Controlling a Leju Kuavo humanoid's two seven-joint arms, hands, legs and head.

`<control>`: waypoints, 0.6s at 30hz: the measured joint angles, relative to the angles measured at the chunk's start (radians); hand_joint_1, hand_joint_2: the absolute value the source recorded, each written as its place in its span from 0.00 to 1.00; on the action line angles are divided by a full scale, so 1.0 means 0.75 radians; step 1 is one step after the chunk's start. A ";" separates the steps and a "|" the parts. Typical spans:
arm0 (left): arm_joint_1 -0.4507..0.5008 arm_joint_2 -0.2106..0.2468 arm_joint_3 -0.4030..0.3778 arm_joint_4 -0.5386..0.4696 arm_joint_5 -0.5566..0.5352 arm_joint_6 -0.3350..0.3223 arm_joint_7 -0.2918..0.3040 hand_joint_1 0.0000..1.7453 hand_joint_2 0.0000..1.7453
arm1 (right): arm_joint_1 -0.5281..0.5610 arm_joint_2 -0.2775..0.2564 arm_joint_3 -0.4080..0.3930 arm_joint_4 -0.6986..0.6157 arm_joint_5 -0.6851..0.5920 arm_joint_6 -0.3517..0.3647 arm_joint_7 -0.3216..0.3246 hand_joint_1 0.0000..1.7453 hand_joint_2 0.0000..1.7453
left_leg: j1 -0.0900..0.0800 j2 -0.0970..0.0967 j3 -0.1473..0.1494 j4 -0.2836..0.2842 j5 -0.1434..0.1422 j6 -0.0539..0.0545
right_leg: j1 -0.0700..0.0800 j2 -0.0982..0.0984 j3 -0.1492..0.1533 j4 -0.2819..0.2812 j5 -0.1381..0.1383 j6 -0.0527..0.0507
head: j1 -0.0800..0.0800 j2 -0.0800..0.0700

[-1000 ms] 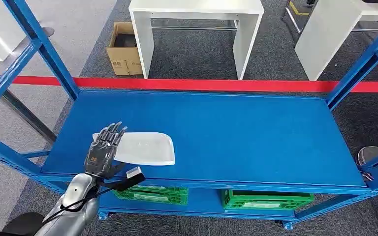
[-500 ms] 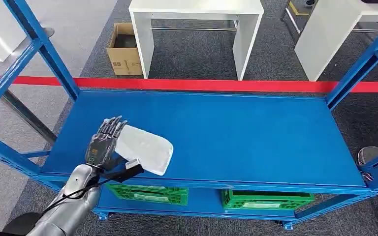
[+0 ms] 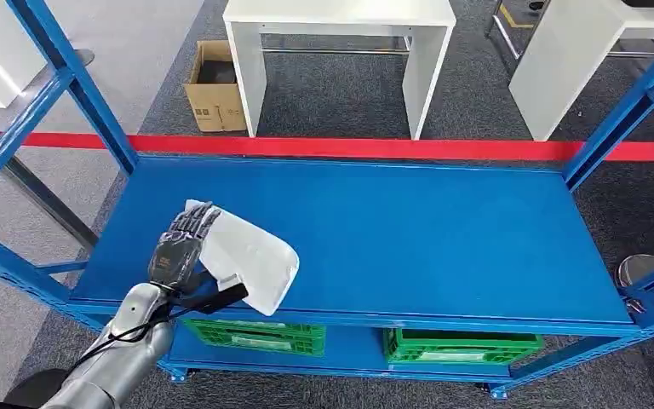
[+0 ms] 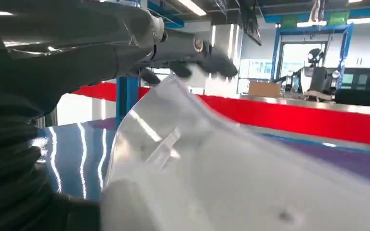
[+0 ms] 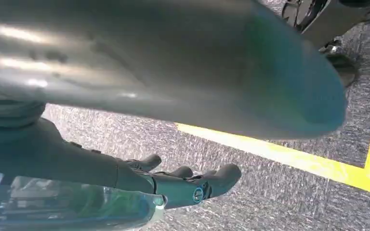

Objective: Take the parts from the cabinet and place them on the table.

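Observation:
A white, rounded plastic part point(image 3: 251, 256) sits at the front left of the blue cabinet shelf point(image 3: 409, 230). My left hand point(image 3: 179, 247) grips the part's left end, with dark fingers over its top edge. The part is tilted, its far end raised off the shelf. In the left wrist view the pale part point(image 4: 231, 173) lies close under my fingers point(image 4: 207, 53). My right hand point(image 5: 173, 183) hangs over grey carpet, fingers stretched out and holding nothing.
Blue uprights point(image 3: 77, 85) frame the shelf at both sides. Two green crates point(image 3: 260, 335) point(image 3: 460, 345) stand on the shelf below. Beyond a red barrier belt point(image 3: 375, 146) stand a white table point(image 3: 341, 51) and a cardboard box point(image 3: 215, 85).
The part lay flat a second ago; my left hand has closed on its left end, turned it and tipped it up.

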 joint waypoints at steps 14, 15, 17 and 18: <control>-0.027 0.038 -0.045 -0.009 0.045 -0.084 -0.039 1.00 1.00 | -0.005 0.007 0.000 0.000 -0.007 -0.010 -0.055 0.00 0.00 | 0.000 0.000 -0.001 0.000 0.000 0.000 | 0.000 0.000 -0.001 0.000 0.000 0.000 | 0.001 0.000; -0.031 0.042 -0.047 -0.008 0.052 -0.084 -0.043 1.00 1.00 | -0.005 0.008 -0.001 0.000 -0.006 -0.010 -0.056 0.00 0.00 | 0.000 0.000 -0.001 0.000 0.000 0.000 | 0.000 0.000 -0.001 0.000 0.000 0.000 | 0.000 0.000; -0.046 0.049 -0.051 -0.001 0.074 -0.083 -0.064 1.00 1.00 | -0.005 0.009 -0.001 0.000 -0.005 -0.010 -0.056 0.00 0.00 | 0.000 0.000 -0.001 0.000 0.000 0.000 | 0.000 0.000 -0.001 0.000 0.000 0.000 | 0.001 0.000; -0.058 0.056 -0.060 0.010 0.098 -0.079 -0.080 1.00 1.00 | -0.006 0.010 -0.001 0.000 -0.004 -0.010 -0.056 0.00 0.00 | 0.000 0.000 -0.001 0.000 0.000 0.000 | 0.000 0.000 -0.001 0.000 0.000 0.000 | 0.001 0.000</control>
